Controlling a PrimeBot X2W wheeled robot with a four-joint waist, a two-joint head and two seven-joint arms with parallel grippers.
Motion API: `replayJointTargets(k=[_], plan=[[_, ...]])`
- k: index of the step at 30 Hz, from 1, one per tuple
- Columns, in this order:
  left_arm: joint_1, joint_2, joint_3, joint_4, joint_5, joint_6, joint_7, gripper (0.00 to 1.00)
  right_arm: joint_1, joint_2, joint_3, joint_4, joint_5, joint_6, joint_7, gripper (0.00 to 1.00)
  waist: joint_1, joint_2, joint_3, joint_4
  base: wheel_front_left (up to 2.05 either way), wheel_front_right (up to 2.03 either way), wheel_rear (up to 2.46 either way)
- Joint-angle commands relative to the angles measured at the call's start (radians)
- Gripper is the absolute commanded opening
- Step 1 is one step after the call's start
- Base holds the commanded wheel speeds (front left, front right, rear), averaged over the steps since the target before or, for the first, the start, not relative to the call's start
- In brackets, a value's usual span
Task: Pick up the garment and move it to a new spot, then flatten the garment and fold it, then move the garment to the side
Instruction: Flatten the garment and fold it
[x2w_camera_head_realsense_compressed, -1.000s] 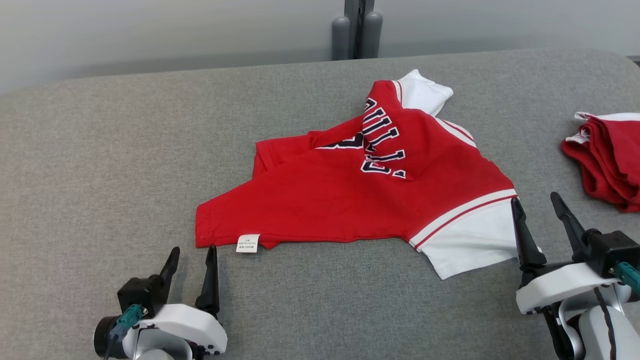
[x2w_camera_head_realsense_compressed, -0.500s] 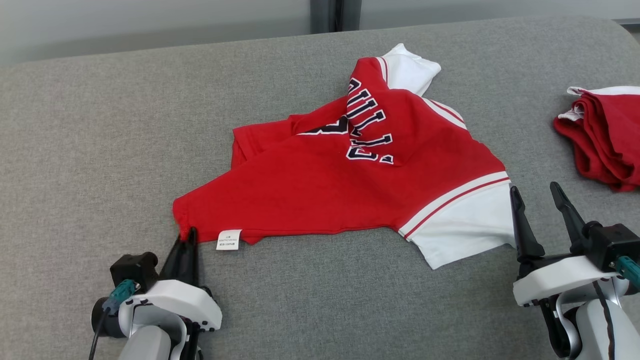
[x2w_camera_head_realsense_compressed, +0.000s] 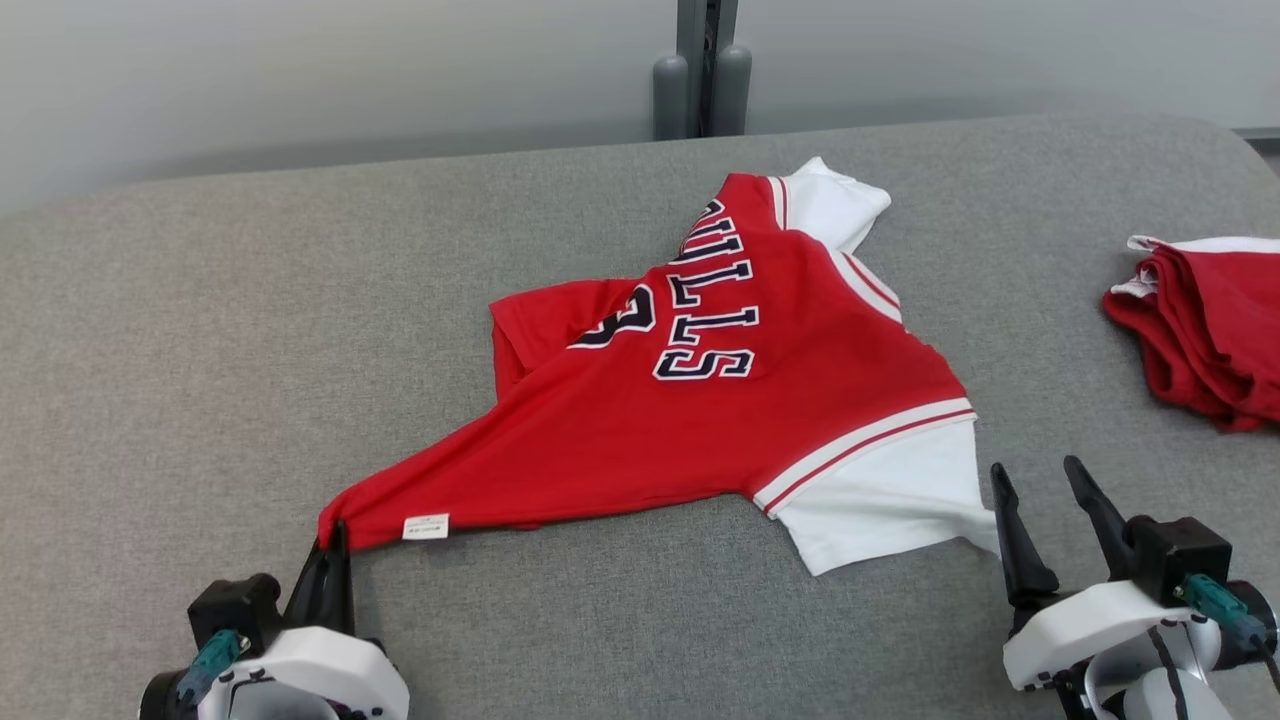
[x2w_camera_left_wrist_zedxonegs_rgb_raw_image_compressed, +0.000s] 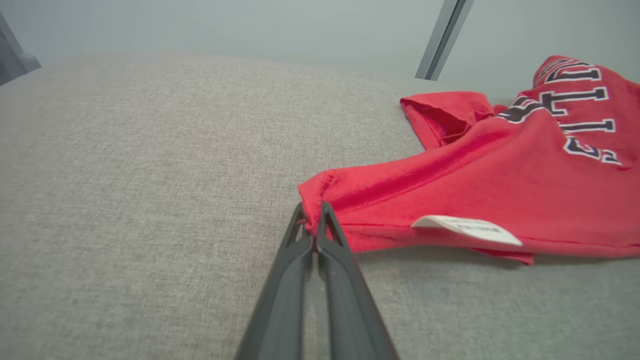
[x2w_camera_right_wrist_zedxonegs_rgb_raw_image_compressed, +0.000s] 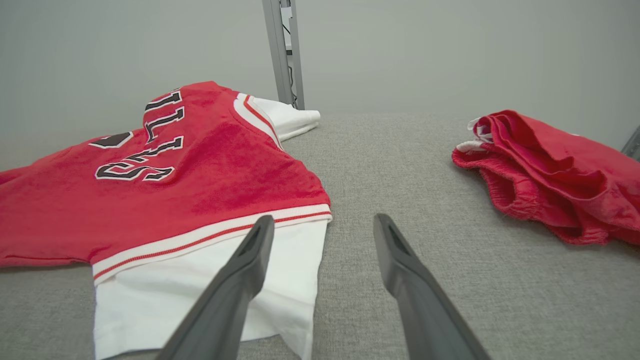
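Hem corner of red garment (x2w_camera_head_realsense_compressed: 700, 420) clenched between left fingers (x2w_camera_left_wrist_zedxonegs_rgb_raw_image_compressed: 337, 260), right fingers (x2w_camera_right_wrist_zedxonegs_rgb_raw_image_compressed: 242, 280) spread, empty, beside white sleeve (x2w_camera_head_realsense_compressed: 880, 500).

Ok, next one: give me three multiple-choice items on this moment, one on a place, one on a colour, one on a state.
1. Where does the red pile lie from the jersey?
A. To the robot's right
B. To the robot's left
C. On top of it

2. What colour are the jersey's sleeves?
A. Black
B. White
C. Grey

3. How is the left gripper?
A. Open, above the lettering
B. Open, off the cloth
C. Shut on the jersey's red corner

Answers: 1 A, the pile sits at the head view's right edge; 2 B, both sleeves past the striped trim are white; 3 C, its fingers meet with the corner pinched between them.
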Motion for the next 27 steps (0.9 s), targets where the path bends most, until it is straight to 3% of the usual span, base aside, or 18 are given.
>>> replayJointTargets(k=[1,4,5,6,7,8,27], plan=[[0.017,0.007,0.013,-0.002,0.008,0.008,-0.001,0.00,0.015,0.000,-0.001,0.003,0.007,0.000,-0.005,1.00,0.0000,-0.0001,-0.028,0.009,0.00,0.00,0.00],[0.051,0.006,0.032,0.000,0.022,0.008,-0.001,0.00,0.035,0.005,0.005,0.005,0.015,0.000,-0.005,1.00,0.0000,-0.0001,-0.059,0.015,0.00,0.00,0.00],[0.062,0.007,0.039,0.003,0.019,0.011,-0.001,0.05,0.043,0.007,0.006,0.006,0.019,0.000,-0.005,1.00,0.0000,-0.0001,-0.069,0.017,0.00,0.00,0.00],[0.073,0.007,0.042,0.002,0.024,0.010,-0.001,0.30,0.050,0.009,0.007,0.004,0.019,0.000,-0.005,1.00,0.0000,-0.0001,-0.079,0.019,0.00,0.00,0.00],[0.079,0.006,0.045,-0.005,0.031,0.013,-0.001,0.81,0.057,0.010,0.009,0.001,0.019,0.000,-0.005,1.00,0.0000,-0.0001,-0.088,0.022,0.00,0.00,0.00],[0.086,0.006,0.045,-0.014,0.039,0.015,-0.001,1.00,0.064,0.011,0.011,-0.004,0.020,0.000,-0.005,1.00,0.0000,-0.0001,-0.097,0.024,0.00,0.00,0.00],[0.187,0.006,-0.007,-0.142,0.082,0.025,-0.001,1.00,0.164,0.039,0.026,-0.101,0.022,0.000,-0.005,1.00,0.0000,-0.0001,-0.186,0.051,0.00,0.00,0.00]])
